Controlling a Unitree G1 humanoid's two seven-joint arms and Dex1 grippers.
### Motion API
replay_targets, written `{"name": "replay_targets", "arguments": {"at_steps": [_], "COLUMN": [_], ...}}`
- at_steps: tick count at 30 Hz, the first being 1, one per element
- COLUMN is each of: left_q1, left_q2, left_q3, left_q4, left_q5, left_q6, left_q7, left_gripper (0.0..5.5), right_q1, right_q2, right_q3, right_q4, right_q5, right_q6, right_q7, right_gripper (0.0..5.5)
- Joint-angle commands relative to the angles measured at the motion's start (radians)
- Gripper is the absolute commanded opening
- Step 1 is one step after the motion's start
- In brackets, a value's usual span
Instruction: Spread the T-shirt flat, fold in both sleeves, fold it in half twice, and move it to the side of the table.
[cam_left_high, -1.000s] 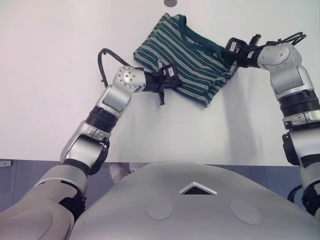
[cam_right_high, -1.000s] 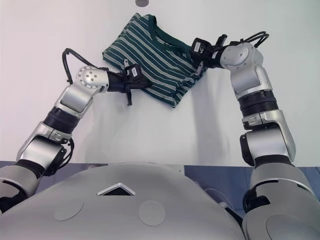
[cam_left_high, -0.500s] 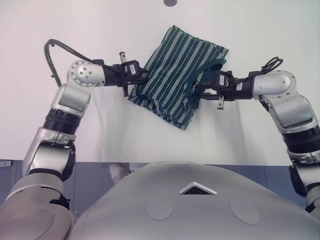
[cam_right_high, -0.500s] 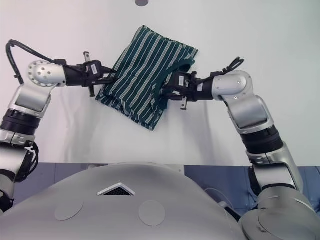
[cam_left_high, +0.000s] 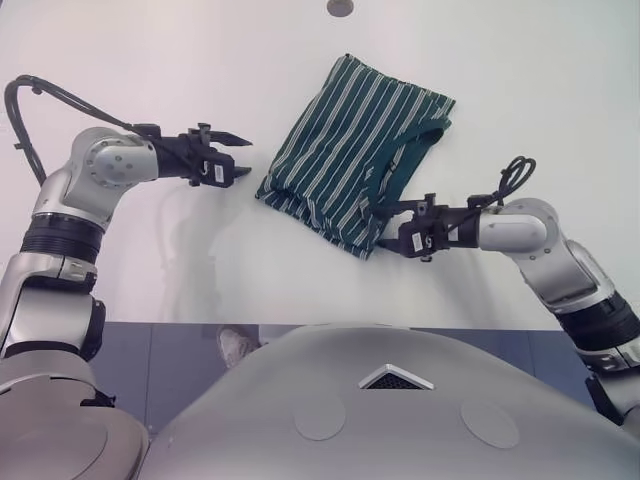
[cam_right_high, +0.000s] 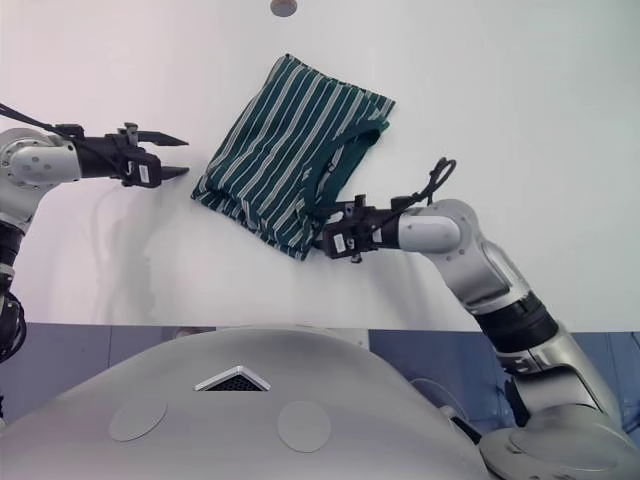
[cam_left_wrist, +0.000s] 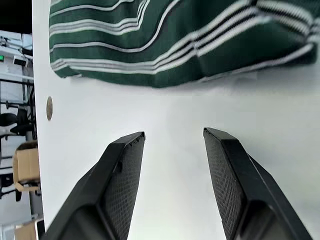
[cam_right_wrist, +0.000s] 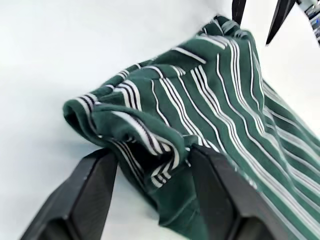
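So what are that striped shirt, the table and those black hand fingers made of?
T-shirt: soft knit cloth, probably cotton; matte, and it bunches in limp folds.
Table: hard, smooth white top, maybe laminate; no grain shows.
Left hand fingers: black, matte, with finely dotted faces, likely plastic or rubber.

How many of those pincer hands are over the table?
2. The left gripper hangs open, apart from the folded T-shirt's left edge. The right gripper, also open, straddles its near corner.
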Motion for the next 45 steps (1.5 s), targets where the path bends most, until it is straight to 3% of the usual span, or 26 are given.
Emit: {"name": "replay_targets", "arguments": {"at_steps": [1,6,10,12,14,16,18,21,25,34,35,37,40,45], "left_q1": [0.008,-0.018,0.017,0.068,0.136,0.167,0.175,0.137,-0.037,-0.283,-0.3,-0.334,-0.349,-0.338], "left_q2": [-0.007,0.002,-0.021,-0.01,0.025,0.012,-0.004,-0.065,-0.219,-0.5,-0.519,-0.55,-0.578,-0.576], "left_q3": [-0.049,-0.094,-0.132,-0.139,-0.134,-0.1,-0.074,-0.028,0.092,0.164,0.176,0.189,0.207,0.33], "left_q4": [-0.02,-0.019,-0.05,-0.141,-0.339,-0.51,-0.62,-0.675,-0.522,-0.01,0.029,0.122,0.186,0.14], "left_q5": [0.019,0.104,0.041,-0.086,-0.311,-0.525,-0.683,-0.843,-0.921,-0.735,-0.725,-0.673,-0.605,-0.597], "left_q6": [-0.104,-0.285,-0.22,-0.073,0.226,0.545,0.791,1.063,1.266,1.217,1.208,1.176,1.138,1.028], "left_q7": [-0.016,0.025,-0.013,-0.083,-0.194,-0.224,-0.214,-0.148,-0.019,0.142,0.153,0.205,0.273,0.345], "left_gripper": [2.16,2.16,1.46,1.08,0.75,0.22,0.06,0.06,0.05,0.05,0.34,0.79,0.94,0.94], "right_q1": [-0.017,-0.019,-0.005,0.02,0.069,0.094,0.094,0.022,-0.133,-0.382,-0.4,-0.424,-0.461,-0.516], "right_q2": [-0.007,-0.006,-0.039,-0.083,-0.173,-0.236,-0.259,-0.195,-0.095,0.093,0.108,0.136,0.182,0.237], "right_q3": [0.032,0.039,0.018,-0.023,-0.092,-0.178,-0.251,-0.352,-0.47,-0.552,-0.554,-0.554,-0.581,-0.689], "right_q4": [0.037,0.061,0.102,0.09,0.05,0.01,-0.04,-0.032,0.154,0.576,0.605,0.651,0.722,0.783], "right_q5": [-0.063,-0.065,-0.042,0.027,0.151,0.312,0.476,0.69,0.875,0.843,0.83,0.802,0.769,0.685], "right_q6": [-0.061,-0.048,0.027,0.128,0.259,0.394,0.514,0.694,0.886,0.936,0.938,0.918,0.884,0.658], "right_q7": [0.003,0.021,0.048,0.099,0.189,0.261,0.313,0.3,0.25,0.028,0.005,-0.035,-0.108,-0.332], "right_gripper": [2.4,1.34,0.54,0.17,0.08,0.08,0.07,0.07,0.06,0.06,0.06,0.7,0.87,0.87]}}
